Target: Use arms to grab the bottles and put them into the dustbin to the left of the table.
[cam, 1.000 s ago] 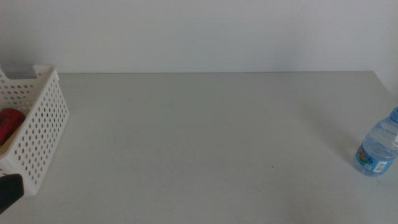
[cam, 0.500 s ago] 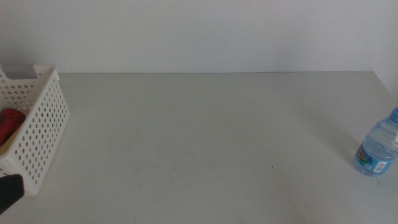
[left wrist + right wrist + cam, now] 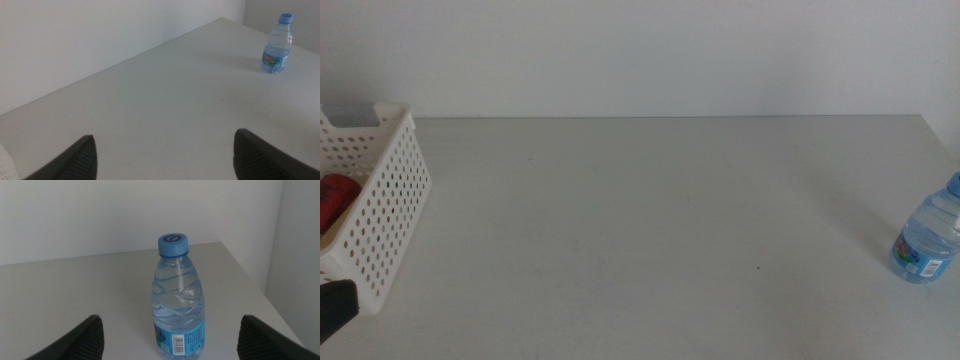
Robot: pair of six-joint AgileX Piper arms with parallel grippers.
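A: Start with the middle view. Where are the arms?

B: Only a dark corner of the left gripper [image 3: 334, 306] shows, at the bottom-left edge just in front of the dustbin [image 3: 382, 210]. The right arm is out of this view. The dustbin sits at the left end of the worktop [image 3: 640, 230], and a red can [image 3: 335, 198] lies inside it. The water bottle [image 3: 927, 240] stands upright at the far right edge, well apart from the dustbin, with nothing between them.

A: And the left wrist view?

B: The left gripper's fingers [image 3: 80, 159] rise wide apart from the lower edge, holding nothing. Between and beyond them lies bare worktop [image 3: 165, 100], with the water bottle [image 3: 276, 45] upright far off near the corner. A sliver of white dustbin [image 3: 6, 162] shows beside one finger. A white wall runs behind.

A: The right wrist view?

B: The right gripper [image 3: 172, 336] has its fingers [image 3: 82, 339] spread wide, with the water bottle [image 3: 178, 302] standing upright between them in the line of sight, untouched. Its blue cap [image 3: 173, 244] carries a raised ring mark. The blue label has a white barcode panel; the print is too small to read. The worktop's edge [image 3: 250, 285] runs close beside the bottle.
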